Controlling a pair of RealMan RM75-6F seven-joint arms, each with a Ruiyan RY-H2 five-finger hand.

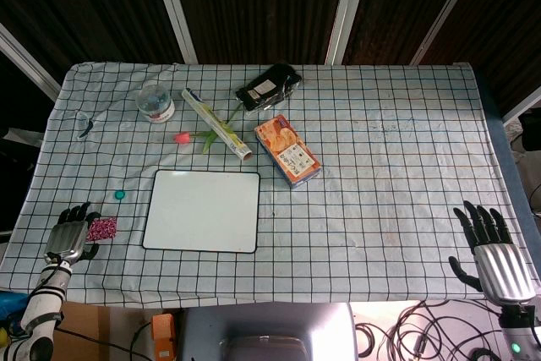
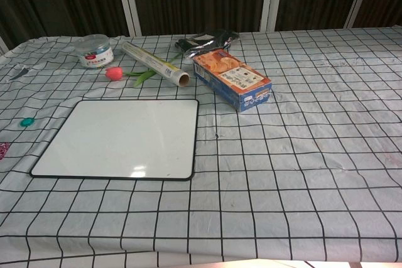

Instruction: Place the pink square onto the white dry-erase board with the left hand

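The pink square (image 1: 102, 227) lies flat on the checked cloth near the table's front left corner; the chest view shows only a sliver of it (image 2: 2, 149) at the left edge. My left hand (image 1: 72, 237) rests just left of it, fingers apart, with its thumb side close to the square; I cannot tell whether they touch. The white dry-erase board (image 1: 201, 210) (image 2: 119, 137) lies flat to the right of the square, bare. My right hand (image 1: 492, 247) sits at the front right, fingers spread and holding nothing. Neither hand shows in the chest view.
A small green cap (image 1: 121, 194) (image 2: 26, 121) lies between the square and the board's far left corner. Behind the board are a pink tulip (image 1: 183, 137), a foil roll (image 1: 216, 123), an orange snack box (image 1: 288, 150), a black pouch (image 1: 269, 89) and a round tub (image 1: 155, 101).
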